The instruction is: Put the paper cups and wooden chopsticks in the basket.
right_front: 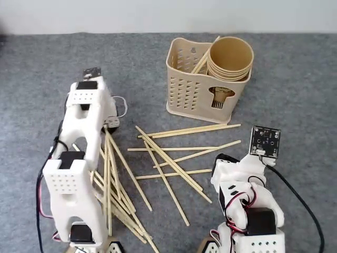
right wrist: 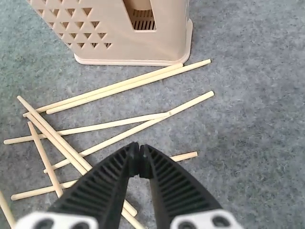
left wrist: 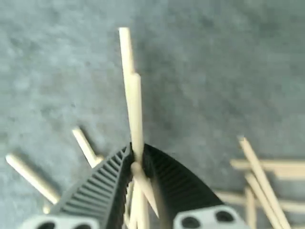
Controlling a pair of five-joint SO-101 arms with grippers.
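- The basket (right_front: 195,95) stands upright on the grey worktop (right_front: 295,105), on the side far from both arms.
- A nested stack of paper cups (right_front: 230,55) sits inside the basket and fills one end of it. A slanted chopstick (right_front: 202,60) leans in the basket just beside the stack.
- The loose chopsticks (right_front: 174,163) lie flat and crisscrossed on the worktop in front of the basket, between the two arms.
- The nearest pair (right wrist: 124,86) lies side by side just beside the basket's foot. Whether it touches the basket cannot be told.
- A denser heap (right_front: 113,184) lies farther from the basket, against the left arm.
- The left claw (left wrist: 136,160) is squeezed narrow, pinching the held chopsticks (left wrist: 135,105). These look like two overlapped sticks, and they jut out past its tips above the worktop, well apart from the basket.
- The right claw (right wrist: 139,155) is pressed tip to tip with nothing between. It hangs over the loose chopsticks and points toward the basket's front wall.
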